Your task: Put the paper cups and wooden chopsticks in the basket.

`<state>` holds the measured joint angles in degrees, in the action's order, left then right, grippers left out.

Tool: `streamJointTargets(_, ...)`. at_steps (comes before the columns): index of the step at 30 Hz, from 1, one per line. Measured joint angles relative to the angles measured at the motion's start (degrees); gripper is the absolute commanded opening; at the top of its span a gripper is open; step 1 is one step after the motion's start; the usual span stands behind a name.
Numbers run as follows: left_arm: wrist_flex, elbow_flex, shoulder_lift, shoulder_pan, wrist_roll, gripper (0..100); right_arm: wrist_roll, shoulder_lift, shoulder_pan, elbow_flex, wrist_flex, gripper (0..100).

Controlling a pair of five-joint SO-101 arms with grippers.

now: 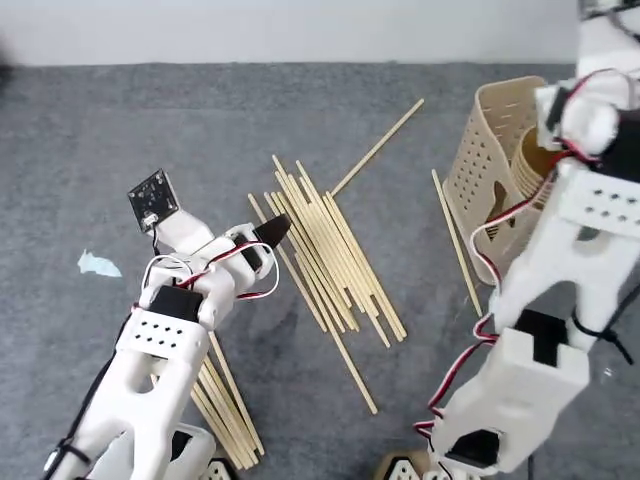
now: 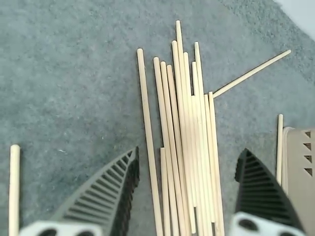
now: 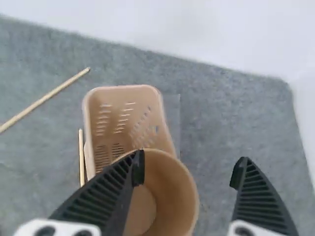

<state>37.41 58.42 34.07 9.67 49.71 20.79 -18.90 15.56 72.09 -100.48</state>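
— What was the robot up to?
— Picking up sticks, I think; the cups part looked done. A bundle of chopsticks (image 1: 230,400) lay farthest from the basket (image 1: 480,150), under the left arm. Nearer the basket, the left gripper (image 2: 189,152) hung with jaws wide over the big pile (image 1: 330,260). Next it needed to drop down and pinch thin sticks off the grey mat (image 1: 100,150).
— And the other one?
— The right gripper (image 3: 191,158) was wide open too, holding nothing, right over the basket. The paper cups (image 1: 530,165) sat nested inside.
— How many?
— One basket. Maybe a dozen sticks in the pile and several in the bundle. One loose stick (image 1: 457,240) lay just beside the basket, and a far stick (image 1: 380,144) beyond the pile. The cups I couldn't count.
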Motion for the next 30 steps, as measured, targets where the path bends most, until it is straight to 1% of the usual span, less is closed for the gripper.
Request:
streamJointTargets(6, 0.00, 0.00, 0.00, 0.00, 0.00, 30, -1.76, 7.03, 0.53, -14.59, 0.00, 29.6)
streamJointTargets(13, 0.00, 0.00, 0.00, 0.00, 0.00, 30, -5.98, 20.84, 0.62, -32.09, 0.00, 29.7)
streamJointTargets(15, 0.00, 0.00, 0.00, 0.00, 0.00, 30, -7.12, 24.35, 0.62, -36.92, -0.09, 33.8)
streamJointTargets(19, 0.00, 0.00, 0.00, 0.00, 0.00, 30, -11.08, 29.54, 0.53, -46.24, -0.09, 53.6)
streamJointTargets(21, 0.00, 0.00, 0.00, 0.00, 0.00, 30, -12.75, 31.91, 0.62, -50.73, -0.09, 60.5)
streamJointTargets(23, 0.00, 0.00, 0.00, 0.00, 0.00, 30, -13.89, 33.93, 0.62, -55.21, -0.09, 62.7)
streamJointTargets(27, 0.00, 0.00, 0.00, 0.00, 0.00, 30, -14.42, 36.31, 0.53, -62.86, 0.35, 62.6)
streamJointTargets(30, 0.00, 0.00, 0.00, 0.00, 0.00, 30, -14.42, 36.48, 0.62, -68.40, 4.31, 62.6)
